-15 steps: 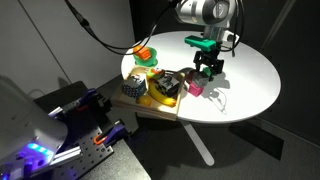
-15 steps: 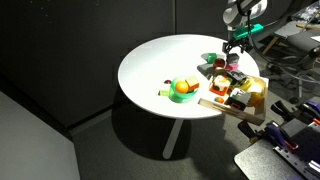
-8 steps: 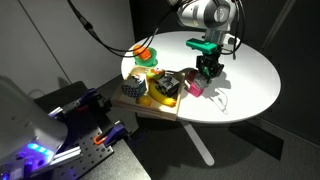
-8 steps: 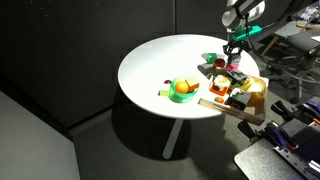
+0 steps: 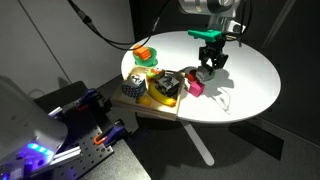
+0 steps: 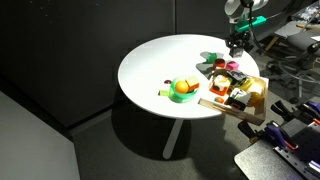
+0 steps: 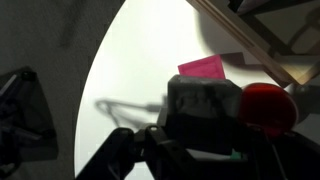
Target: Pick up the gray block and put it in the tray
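Observation:
The gray block (image 7: 204, 103) fills the middle of the wrist view, clamped between my dark fingers. My gripper (image 7: 203, 128) is shut on it and holds it above the white table. In both exterior views the gripper (image 5: 209, 68) (image 6: 238, 43) hangs a little above the table, beside the tray's far corner. The light-wood tray (image 5: 152, 101) (image 6: 252, 111) sits at the table's edge, crowded with objects. A pink block (image 5: 196, 87) (image 7: 203, 68) lies on the table just under the gripper, next to the tray.
A green piece (image 6: 212, 58) lies on the round white table (image 5: 250, 80) near the tray. An orange and green bowl-like object (image 5: 146, 54) (image 6: 183, 89) stands further off. A red round thing (image 7: 268, 106) shows beside the block. Equipment with blue lights (image 5: 60, 125) stands below the table edge.
The jaws closed on the gray block and the gripper rose, lifting the block off the table. The pink block stayed where it was.

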